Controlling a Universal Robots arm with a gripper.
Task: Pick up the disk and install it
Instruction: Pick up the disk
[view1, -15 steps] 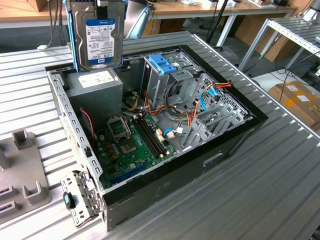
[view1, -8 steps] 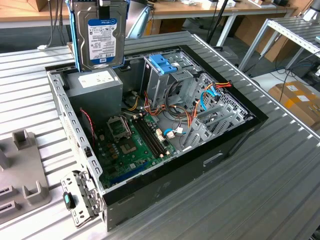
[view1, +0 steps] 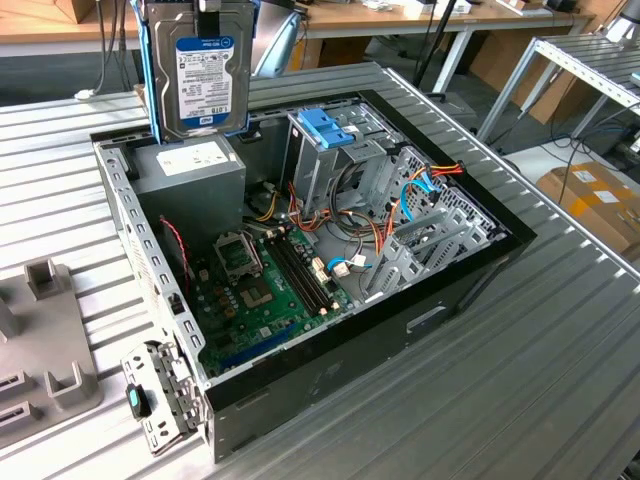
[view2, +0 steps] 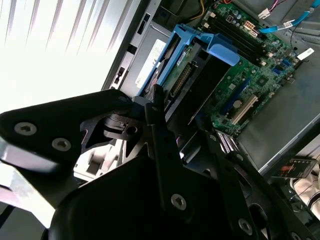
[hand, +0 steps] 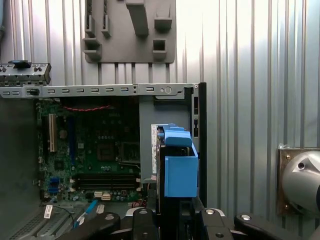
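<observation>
1 disk: in air, upright, label toward exterior cam, over far corner of open PC case, just above grey PSU box, not touching it.
1 gripper: 2 black fingers pinching disk between them, seen in second wrist view.
In case: 1 motherboard, 1 blue bracket atop drive cage.
1 grey fixture plate on table, exterior view's left.
Surface: ribbed metal table.
Room: wooden benches behind; cardboard box on floor, exterior view's right.
</observation>
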